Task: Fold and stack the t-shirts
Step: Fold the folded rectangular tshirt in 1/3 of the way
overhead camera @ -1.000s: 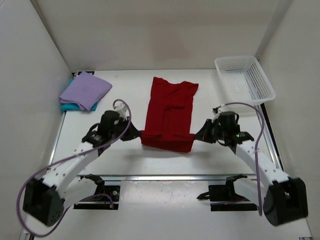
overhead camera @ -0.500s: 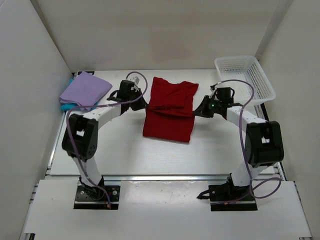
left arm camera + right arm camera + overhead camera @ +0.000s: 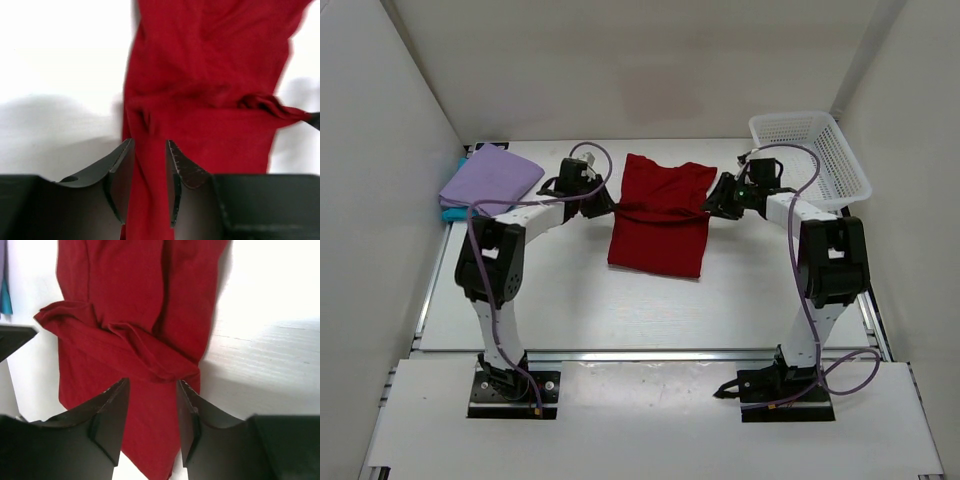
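Evidently the dark red t-shirt (image 3: 658, 225) is mid-fold. It lies lengthwise at the middle of the table (image 3: 570, 300), with a ridge of cloth across it between the two grippers. The left gripper (image 3: 608, 205) at its left edge and the right gripper (image 3: 712, 207) at its right edge each have their fingers apart, with no cloth pinched between them. At the far left, the lavender t-shirt (image 3: 490, 180) lies folded on the teal t-shirt (image 3: 455, 213). The next move probably calls for laying the ridge flat toward the far end, then stacking the shirt on that pile.
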Controlling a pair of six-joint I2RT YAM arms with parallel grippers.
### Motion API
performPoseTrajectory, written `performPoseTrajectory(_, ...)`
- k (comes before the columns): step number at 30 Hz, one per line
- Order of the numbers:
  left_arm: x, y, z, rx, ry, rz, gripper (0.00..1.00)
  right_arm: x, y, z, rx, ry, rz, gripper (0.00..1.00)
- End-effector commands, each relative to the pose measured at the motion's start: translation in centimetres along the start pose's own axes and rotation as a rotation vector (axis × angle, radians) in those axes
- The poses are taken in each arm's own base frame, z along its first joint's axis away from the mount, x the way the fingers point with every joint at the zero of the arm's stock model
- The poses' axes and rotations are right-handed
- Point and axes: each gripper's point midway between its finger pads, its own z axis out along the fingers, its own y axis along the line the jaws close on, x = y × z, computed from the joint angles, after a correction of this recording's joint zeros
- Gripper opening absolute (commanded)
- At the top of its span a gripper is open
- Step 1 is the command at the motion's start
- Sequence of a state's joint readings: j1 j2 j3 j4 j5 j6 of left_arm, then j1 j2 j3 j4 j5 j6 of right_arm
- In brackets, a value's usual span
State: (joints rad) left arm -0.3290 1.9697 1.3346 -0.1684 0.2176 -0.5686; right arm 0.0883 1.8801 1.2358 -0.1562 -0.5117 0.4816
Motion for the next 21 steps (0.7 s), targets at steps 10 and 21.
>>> performPoseTrajectory(10,9.5,-4.4,-4.5,0.193,-0.014,0.009,0.32,6.3,9.4,1.9,-0.112,0.055,-0.252,0.0)
performPoseTrajectory(21,14.5,0.7,-6.3,0.126,-0.033,-0.047,0.32,8.1,12.0,9.4,-0.051,0.125,-0.393,0.0)
